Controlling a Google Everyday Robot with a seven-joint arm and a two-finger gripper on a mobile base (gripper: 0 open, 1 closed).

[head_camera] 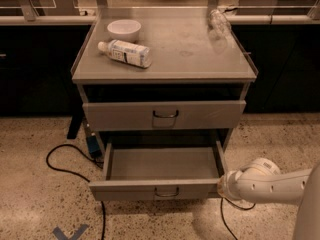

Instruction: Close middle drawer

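The middle drawer (160, 188) is the low-fronted grey drawer with a small wire handle (166, 192). It stands pulled far out of the cabinet, and its flat grey tray (162, 163) is bare. My gripper (223, 185) is at the right end of the drawer's front panel, against or right beside its corner. The white arm (265, 184) reaches in from the lower right.
Above it, the taller-fronted drawer (165, 115) with a dark handle sits nearly shut. The cabinet top (185, 54) holds a white bowl (124, 29), a lying white bottle (125, 52) and a clear bottle (219, 23). A black cable (70, 171) lies on the speckled floor at left.
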